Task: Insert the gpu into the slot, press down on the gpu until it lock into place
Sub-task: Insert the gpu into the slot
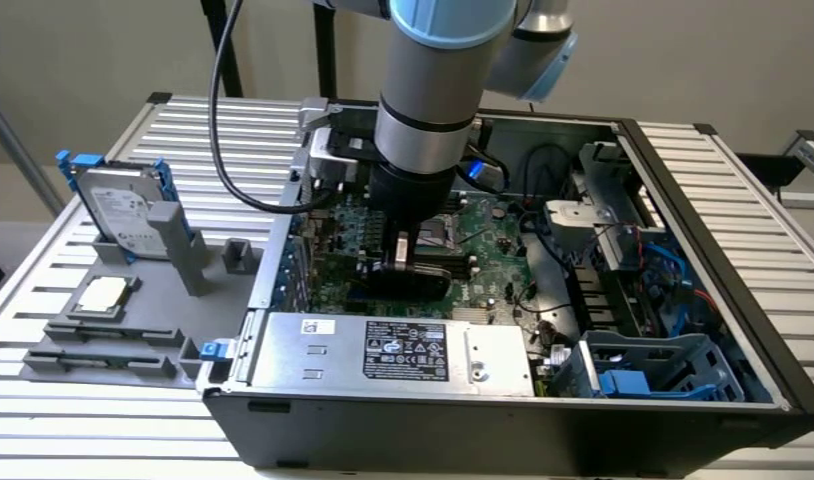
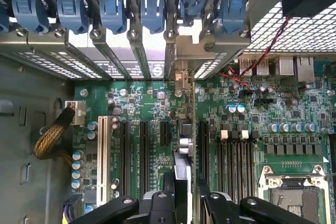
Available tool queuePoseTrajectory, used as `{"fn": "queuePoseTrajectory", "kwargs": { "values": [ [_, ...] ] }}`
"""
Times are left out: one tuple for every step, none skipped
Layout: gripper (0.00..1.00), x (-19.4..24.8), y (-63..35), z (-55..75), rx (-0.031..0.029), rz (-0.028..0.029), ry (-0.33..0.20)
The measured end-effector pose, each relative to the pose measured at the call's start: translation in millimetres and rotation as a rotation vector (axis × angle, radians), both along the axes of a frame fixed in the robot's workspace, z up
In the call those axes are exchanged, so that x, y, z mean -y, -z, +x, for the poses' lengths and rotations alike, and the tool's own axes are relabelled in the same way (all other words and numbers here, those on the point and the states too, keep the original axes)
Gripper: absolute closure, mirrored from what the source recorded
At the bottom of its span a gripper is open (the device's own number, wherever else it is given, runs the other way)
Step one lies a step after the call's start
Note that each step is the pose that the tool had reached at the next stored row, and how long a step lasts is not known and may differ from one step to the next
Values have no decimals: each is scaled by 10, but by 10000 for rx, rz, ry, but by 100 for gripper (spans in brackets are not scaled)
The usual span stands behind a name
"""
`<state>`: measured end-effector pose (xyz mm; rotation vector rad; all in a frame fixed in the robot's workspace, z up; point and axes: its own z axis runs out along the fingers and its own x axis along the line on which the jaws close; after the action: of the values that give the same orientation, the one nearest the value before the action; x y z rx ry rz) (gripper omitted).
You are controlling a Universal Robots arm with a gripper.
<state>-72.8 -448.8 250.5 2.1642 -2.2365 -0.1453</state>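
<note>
While hanging inside the case, the gripper [image 2: 184, 195] is clamping the gpu [image 2: 182, 153] edge-up.
Beneath its fingertips, the card is standing over the green motherboard [image 2: 262, 108].

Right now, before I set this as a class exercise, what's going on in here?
A robot arm reaches into an open computer case. Its end effector grips the gpu, a thin card held edge-wise and upright over the green motherboard, between the black expansion slots. Whether the card is fully seated cannot be told.
</note>
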Motion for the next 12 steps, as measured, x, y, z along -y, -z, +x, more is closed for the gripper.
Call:
{"fn": "queuePoseTrajectory", "kwargs": {
  "values": [
    [74,-1,1,0,1,2,0],
    [74,-1,2,0,2,3,0],
    [74,-1,3,0,3,5,0],
    [74,0,2,0,2,4,0],
    [74,-1,3,0,3,5,0],
    [74,0,3,0,3,4,0],
    [74,0,2,0,3,4,0],
    [74,-1,3,0,3,5,0],
    [74,-1,3,0,3,5,0],
    [74,-1,3,1,3,5,0],
    [74,-1,3,0,4,5,0],
    [74,-1,3,0,3,5,0]
  ]
}}
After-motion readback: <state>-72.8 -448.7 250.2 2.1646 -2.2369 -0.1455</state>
